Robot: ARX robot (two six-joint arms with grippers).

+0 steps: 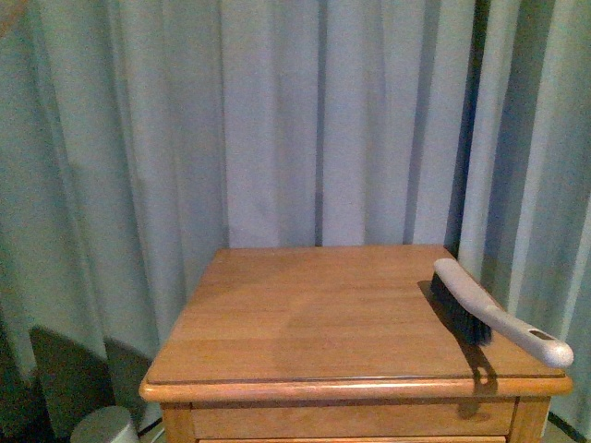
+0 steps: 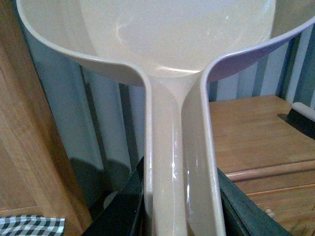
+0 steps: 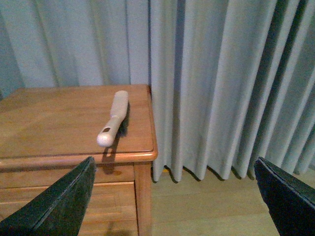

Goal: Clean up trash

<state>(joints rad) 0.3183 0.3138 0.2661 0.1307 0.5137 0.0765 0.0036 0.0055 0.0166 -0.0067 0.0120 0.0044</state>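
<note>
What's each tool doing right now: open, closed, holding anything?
Left tool: closed on the dustpan handle.
Right tool: open, holding nothing.

— Where is there room over the table (image 1: 305, 314)?
— Centre and left of the frame, the wood lies bare. Only the brush (image 1: 499, 317) blocks the lower right edge; the curtain (image 1: 277, 120) closes the back.

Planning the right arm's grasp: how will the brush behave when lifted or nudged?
The brush looks like rigid plastic, so probably stiff and light. Its smooth handle may slip. Lying at the table edge, it could tip off if nudged.
</note>
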